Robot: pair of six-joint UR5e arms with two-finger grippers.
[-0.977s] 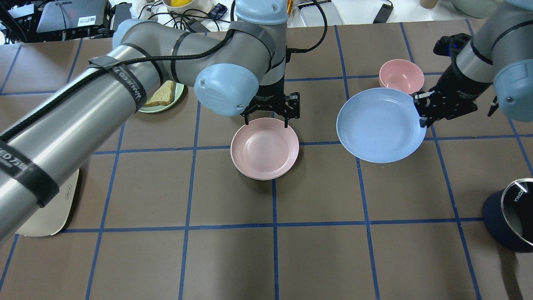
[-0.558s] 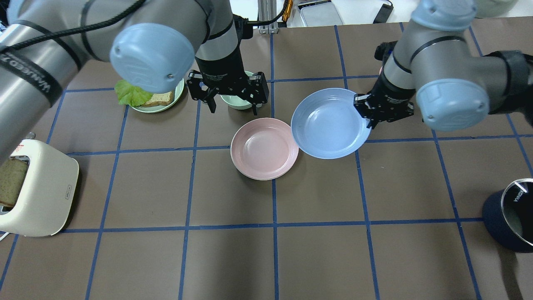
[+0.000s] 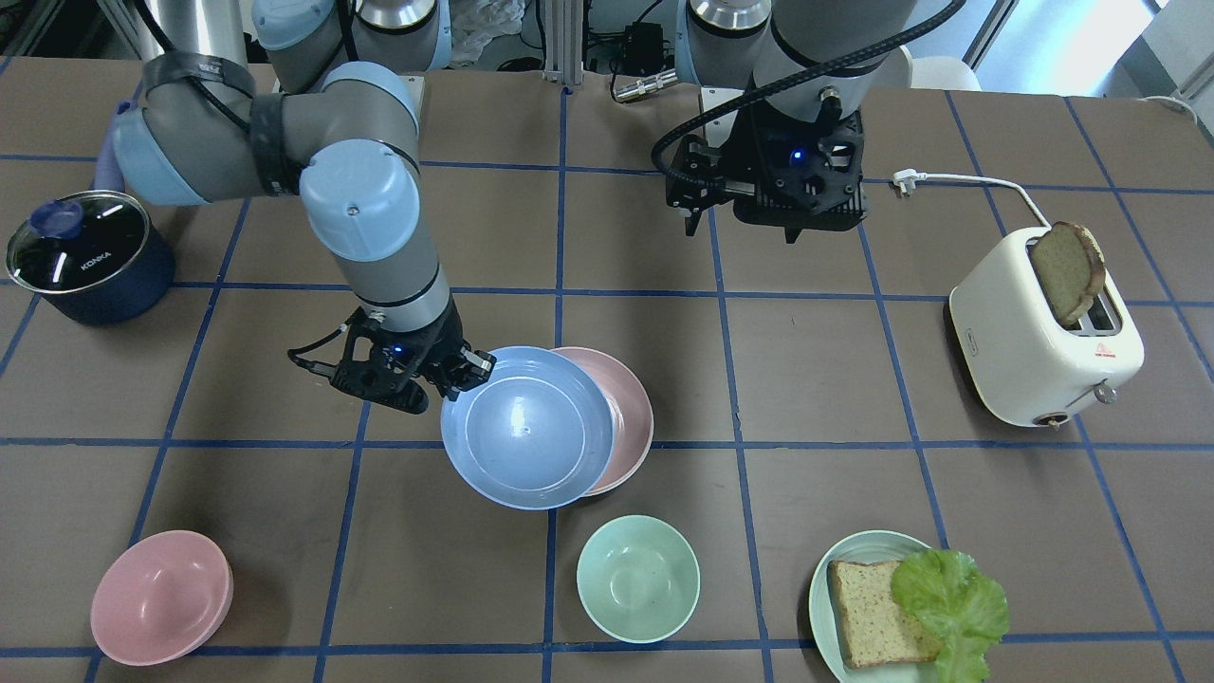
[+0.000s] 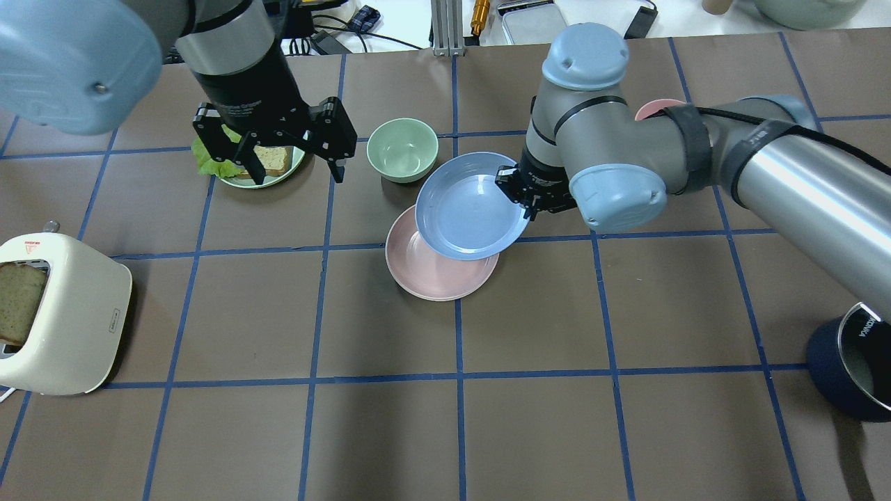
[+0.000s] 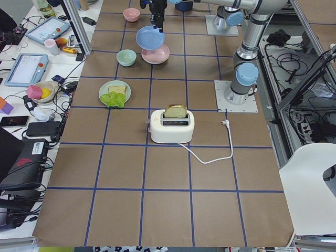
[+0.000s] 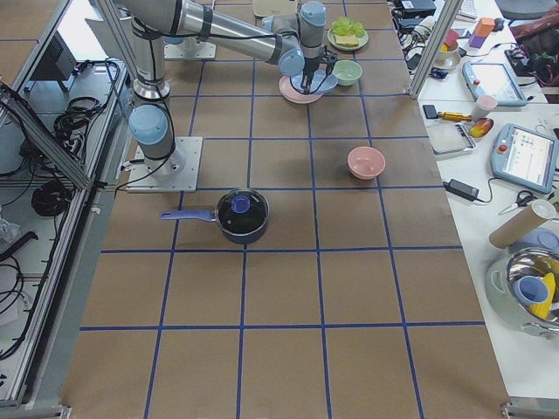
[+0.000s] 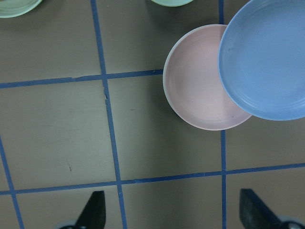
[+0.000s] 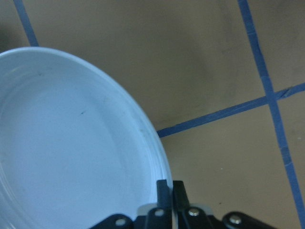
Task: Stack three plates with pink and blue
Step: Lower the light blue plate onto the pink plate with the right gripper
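My right gripper (image 4: 521, 198) is shut on the rim of the light blue plate (image 4: 470, 209). It holds the plate well above the table, overlapping the far right part of the pale pink plate (image 4: 435, 275). The pinch shows in the right wrist view (image 8: 170, 191), on the blue plate (image 8: 71, 143). The pink plate (image 3: 631, 403) lies flat at the table's middle. A paler rim shows under its edge, but I cannot make out a cream-white plate. My left gripper (image 4: 298, 174) is open and empty, raised to the far left of the plates, and sees both (image 7: 195, 86).
A mint bowl (image 4: 402, 149) stands just beyond the plates. A mint-green plate (image 3: 818, 593) with bread and lettuce lies beyond my left gripper. A pink bowl (image 3: 161, 596) is at the far right, behind my right arm. A toaster (image 4: 56, 313) is at the left and a dark pot (image 4: 856, 358) at the right.
My right arm has carried the blue plate leftward from the right side to over the pink plate. My left gripper has left the pink plate and moved left and away, still open.
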